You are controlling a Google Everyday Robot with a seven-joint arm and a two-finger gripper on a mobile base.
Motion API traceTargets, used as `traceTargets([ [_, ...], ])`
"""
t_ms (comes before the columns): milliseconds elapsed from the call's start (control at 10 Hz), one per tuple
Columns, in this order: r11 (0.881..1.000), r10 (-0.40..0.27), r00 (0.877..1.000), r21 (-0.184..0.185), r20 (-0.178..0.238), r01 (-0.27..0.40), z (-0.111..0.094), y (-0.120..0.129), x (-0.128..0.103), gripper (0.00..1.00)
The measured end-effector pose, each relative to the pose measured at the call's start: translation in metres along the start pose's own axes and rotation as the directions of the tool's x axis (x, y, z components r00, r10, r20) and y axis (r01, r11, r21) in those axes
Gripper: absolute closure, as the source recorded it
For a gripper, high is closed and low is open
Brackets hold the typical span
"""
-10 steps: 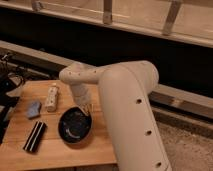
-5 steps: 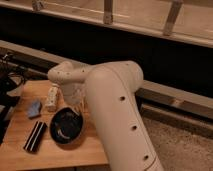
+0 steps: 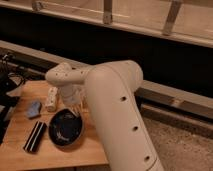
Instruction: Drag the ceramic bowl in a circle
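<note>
The ceramic bowl (image 3: 65,128) is glossy black with a dark blue sheen and faint pale glints inside. The gripper (image 3: 73,105), just above the bowl's far rim, is off-white like the arm (image 3: 115,100), which carries small dark dots. The tabletop (image 3: 20,147) is warm light wood. A flat black ribbed block (image 3: 35,136), a small blue item (image 3: 34,109) and a whitish cylinder (image 3: 51,98) lie on it.

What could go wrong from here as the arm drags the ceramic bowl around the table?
The gripper meets the ceramic bowl only at its far rim, so it might slip off or tip the bowl. The black rectangular object lies just left of the bowl, and the blue cloth and white cylinder sit close behind; a wide circle could knock them. The bowl is also near the wooden table front edge.
</note>
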Motion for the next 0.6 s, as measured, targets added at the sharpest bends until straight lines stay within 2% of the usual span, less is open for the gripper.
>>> traceTargets([
  [600, 1.000, 0.005, 0.999, 0.006, 0.035, -0.005, -0.008, -0.001, -0.010, 1.00],
])
